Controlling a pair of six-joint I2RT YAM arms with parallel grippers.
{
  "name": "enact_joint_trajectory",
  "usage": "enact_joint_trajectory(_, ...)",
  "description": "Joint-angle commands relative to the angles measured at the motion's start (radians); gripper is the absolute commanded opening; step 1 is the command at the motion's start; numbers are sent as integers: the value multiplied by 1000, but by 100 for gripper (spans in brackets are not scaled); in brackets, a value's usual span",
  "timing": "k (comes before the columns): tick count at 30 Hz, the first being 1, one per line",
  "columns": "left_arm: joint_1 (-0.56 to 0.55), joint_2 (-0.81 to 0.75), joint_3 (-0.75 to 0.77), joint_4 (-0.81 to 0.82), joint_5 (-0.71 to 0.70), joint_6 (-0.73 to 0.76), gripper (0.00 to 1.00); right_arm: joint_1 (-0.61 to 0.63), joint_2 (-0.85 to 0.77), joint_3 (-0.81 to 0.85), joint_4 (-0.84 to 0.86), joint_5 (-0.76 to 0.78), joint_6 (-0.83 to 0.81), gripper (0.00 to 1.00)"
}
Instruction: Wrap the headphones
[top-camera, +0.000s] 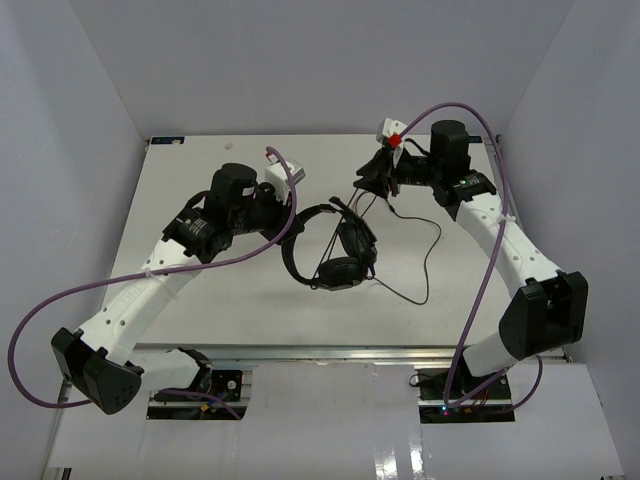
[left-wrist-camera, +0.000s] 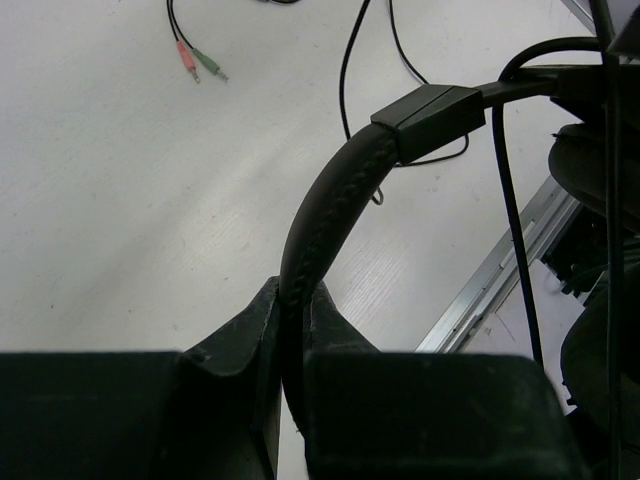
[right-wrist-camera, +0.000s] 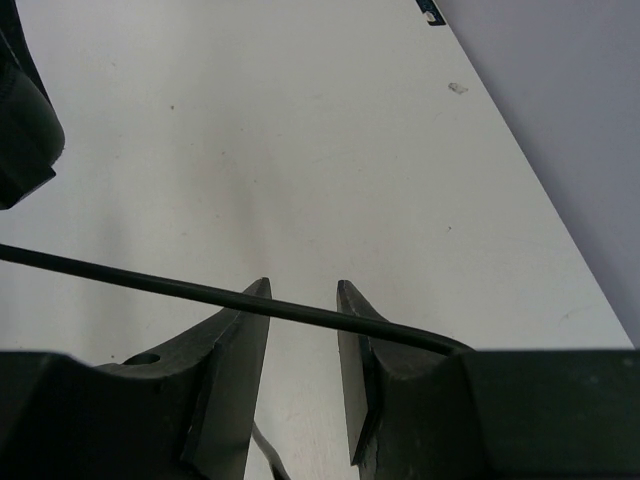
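The black headphones (top-camera: 338, 250) are held up over the middle of the white table. My left gripper (top-camera: 292, 232) is shut on the padded headband (left-wrist-camera: 330, 200), which rises out from between its jaws (left-wrist-camera: 290, 305). The earcups (top-camera: 343, 272) hang to the gripper's right. The thin black cord (top-camera: 428, 262) loops over the table toward my right gripper (top-camera: 372, 180). That gripper (right-wrist-camera: 303, 292) stands open, and the cord (right-wrist-camera: 120, 272) lies across the tops of both fingers without being pinched. The cord's pink and green plugs (left-wrist-camera: 200, 62) rest on the table.
The table's metal front rail (left-wrist-camera: 500, 265) runs close below the headphones. Purple arm cables (top-camera: 60, 300) arc beside both arms. Grey walls (top-camera: 60, 120) close in the table on the left, back and right. The table's back edge lies near the right gripper.
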Motion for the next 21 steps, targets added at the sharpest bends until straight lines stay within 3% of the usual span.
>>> enact_joint_trajectory(1, -3, -10, 12, -12, 126, 10, 0, 4, 61, 104, 72, 53, 72, 8)
enact_joint_trajectory(15, -3, -10, 13, -2, 151, 5, 0, 20, 181, 137, 65, 146, 123, 8)
enact_joint_trajectory(18, -3, -19, 34, 0, 139, 2, 0, 19, 178, 95, 68, 112, 113, 8)
enact_joint_trajectory(21, -3, -16, 85, 4, 121, -18, 0, 20, 182, 46, 80, -36, 120, 11)
